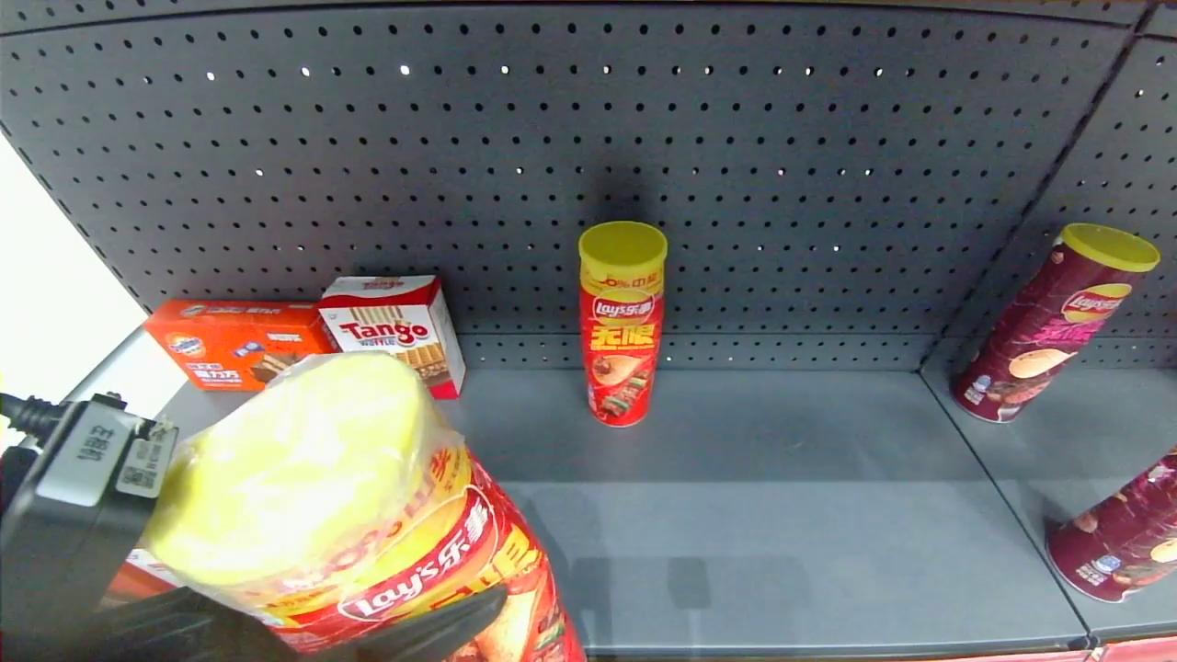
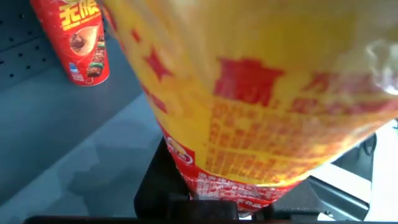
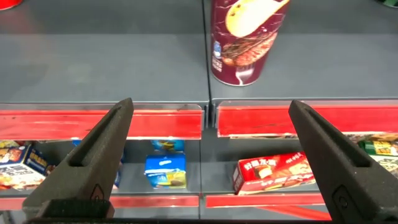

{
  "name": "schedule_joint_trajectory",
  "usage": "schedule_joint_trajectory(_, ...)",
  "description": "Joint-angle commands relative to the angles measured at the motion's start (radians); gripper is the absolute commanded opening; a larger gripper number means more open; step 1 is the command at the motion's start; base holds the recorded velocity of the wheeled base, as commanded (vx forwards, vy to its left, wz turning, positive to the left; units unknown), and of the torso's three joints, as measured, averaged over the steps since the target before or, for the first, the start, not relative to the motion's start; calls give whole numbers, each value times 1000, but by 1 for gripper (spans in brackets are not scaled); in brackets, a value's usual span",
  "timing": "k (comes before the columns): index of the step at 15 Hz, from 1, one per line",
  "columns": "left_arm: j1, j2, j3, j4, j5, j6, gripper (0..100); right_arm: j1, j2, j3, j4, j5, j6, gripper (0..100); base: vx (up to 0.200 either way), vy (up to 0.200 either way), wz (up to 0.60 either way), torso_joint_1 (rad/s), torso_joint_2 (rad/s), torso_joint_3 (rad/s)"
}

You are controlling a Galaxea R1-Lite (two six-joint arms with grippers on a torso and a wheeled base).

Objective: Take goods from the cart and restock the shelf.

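Head view: shows the left gripper (image 1: 349, 634) clamped round the body of a film-wrapped crisps pack (image 1: 340, 496) with a yellow lid, held tilted at the front left of the shelf (image 1: 782, 515) and, by the look of it, not yet set down. Suggests a restock partly under way: one red crisps tube (image 1: 622, 322) upright at the back of the middle bay, the pack in hand yet to be placed, more trips to the cart likely. Leaves a broad stretch of bare grey board in front of and beside the red crisps tube as a landing spot. Places an orange box (image 1: 230, 340) and a white-and-red wafer box (image 1: 395, 326) side by side against the pegboard back (image 1: 644, 138) at the left, just behind the pack and the likeliest things to be knocked. Sets two maroon tubes (image 1: 1048, 322) past the shelf joint on the right, the nearer one (image 1: 1117, 533) at the front edge, both well apart from the pack. Left wrist view: looks along the yellow-and-red side of the crisps pack (image 2: 267, 93), close against the lens, with the red crisps tube (image 2: 78, 43) beyond on the board. Right wrist view: shows the right gripper (image 3: 211, 162) empty, fingers (image 3: 93, 168) spread wide, in front of the shelf edge. Faces one of the maroon tubes (image 3: 245, 40) above the red price rails (image 3: 161, 124). Takes in, on a lower shelf, a blue packet (image 3: 166, 171) and a red box (image 3: 277, 174).
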Motion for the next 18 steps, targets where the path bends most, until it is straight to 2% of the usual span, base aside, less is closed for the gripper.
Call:
schedule_joint_trajectory(1,8,-11,0,-1,0,-2,0,0,1,0,0,0,0,100,0,0,0,0,0,0)
schedule_joint_trajectory(4,26,1,-1,-34,-2,-8,0,0,1,0,0,1,-2,100,0,0,0,0,0,0)
schedule_joint_trajectory(8,91,-3,14,-35,-3,-10,0,15,29,-5,8,6,1,100,0,0,0,0,0,0)
schedule_joint_trajectory(9,108,-2,-1,-35,-5,-16,0,15,35,-48,14,64,12,100,0,0,0,0,0,0)
schedule_joint_trajectory(10,111,9,-21,-34,-3,-30,0,29,253,-313,52,127,75,100,0,0,0,0,0,0)
schedule_joint_trajectory(11,109,29,-29,-37,-5,-36,0,38,322,-348,69,139,78,100,0,0,0,0,0,0)
schedule_joint_trajectory(12,111,43,-37,-47,-6,-36,0,95,365,-422,90,244,72,100,0,0,0,0,0,0)
schedule_joint_trajectory(13,111,66,-43,-67,-6,-37,0,141,397,-446,95,303,70,100,0,0,0,0,0,0)
schedule_joint_trajectory(14,111,73,-43,-72,-6,-37,0,161,411,-453,103,322,69,100,0,0,0,0,0,0)
schedule_joint_trajectory(15,111,89,-47,-75,-6,-37,0,247,469,-460,107,365,47,100,0,0,0,0,0,0)
schedule_joint_trajectory(16,111,89,-47,-75,-6,-37,0,247,469,-460,107,365,47,100,0,0,0,0,0,0)
schedule_joint_trajectory(17,112,95,-49,-75,-6,-37,0,350,549,-462,103,360,27,100,0,0,0,0,0,0)
schedule_joint_trajectory(18,115,95,-52,-75,-6,-39,0,403,621,-471,97,356,-3,100,0,0,0,0,0,0)
